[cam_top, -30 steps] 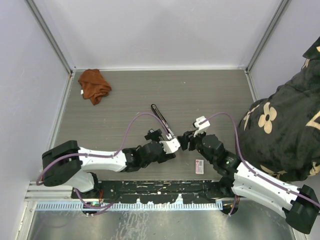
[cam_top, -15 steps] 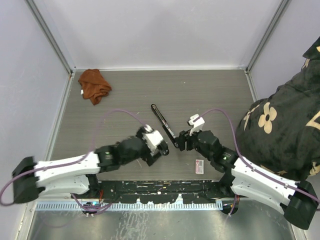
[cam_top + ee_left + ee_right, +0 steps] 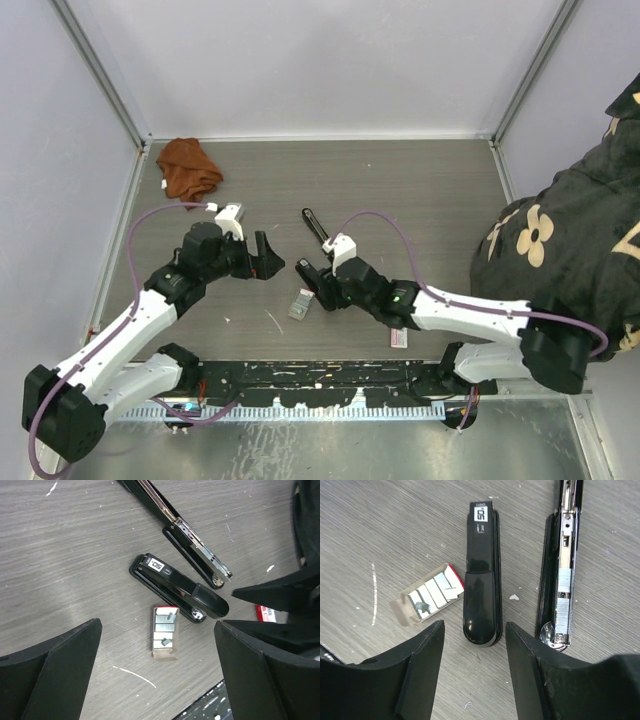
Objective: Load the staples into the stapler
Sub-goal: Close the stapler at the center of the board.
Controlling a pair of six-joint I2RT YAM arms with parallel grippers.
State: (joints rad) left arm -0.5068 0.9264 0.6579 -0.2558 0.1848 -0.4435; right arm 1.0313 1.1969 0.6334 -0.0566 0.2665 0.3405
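My right hand (image 3: 475, 629) hangs low over the table (image 3: 420, 190) with its fingers (image 3: 400, 680) spread and nothing between them. The rounded butt of the closed stapler (image 3: 481, 575) shows in the gap below, and I cannot tell whether the hand touches it. That stapler is black, lies flat and carries a white label at its far end.

Just beside it on its left in the right wrist view lies the small tray (image 3: 400, 611), its red-edged end towards the stapler's side. It holds the staples (image 3: 432, 594), short silvery strips lying side by side. On the other side of the closed stapler, near it but apart, the open stapler (image 3: 562, 555) lies swung out straight, with its metal channel facing up and a silvery block in it. I cannot tell whether that block is staples.

My left hand (image 3: 157, 627) hovers to the left of this group, fingers wide apart and empty, looking down on the tray and both staplers.

The red-and-white box (image 3: 399, 336) lies near the front edge beside my right arm. An orange cloth (image 3: 188, 170) sits crumpled in the far left corner. A person in a dark flowered garment (image 3: 560, 240) is at the right side.
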